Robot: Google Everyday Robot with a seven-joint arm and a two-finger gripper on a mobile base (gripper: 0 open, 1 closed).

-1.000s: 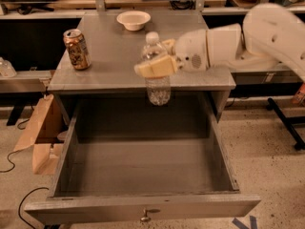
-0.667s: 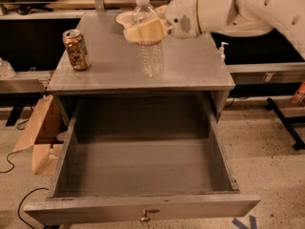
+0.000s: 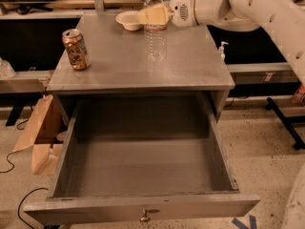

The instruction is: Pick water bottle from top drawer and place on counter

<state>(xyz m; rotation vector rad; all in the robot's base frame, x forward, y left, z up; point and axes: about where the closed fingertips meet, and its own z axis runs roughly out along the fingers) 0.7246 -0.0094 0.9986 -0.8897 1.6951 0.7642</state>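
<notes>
The water bottle [image 3: 155, 35] is clear with a white cap and stands upright over the middle back of the counter [image 3: 190, 66]. I cannot tell whether its base touches the surface. My gripper [image 3: 153, 14], with tan fingers, is shut on the bottle's upper part, coming in from the right on the white arm [image 3: 248, 6]. The top drawer [image 3: 143, 171] is pulled fully open below the counter and holds nothing. Its small metal handle [image 3: 147, 215] shows at the front centre.
A gold-brown drink can [image 3: 76, 49] stands at the counter's left edge. A white bowl [image 3: 128, 20] sits at the counter's back, just left of the bottle. A cardboard box [image 3: 40, 135] lies on the floor left of the drawer. A black stand leg [image 3: 286, 125] is at right.
The gripper has carried the bottle from the counter's front edge, above the drawer, back and up over the middle of the counter. The drawer, can and bowl have not moved.
</notes>
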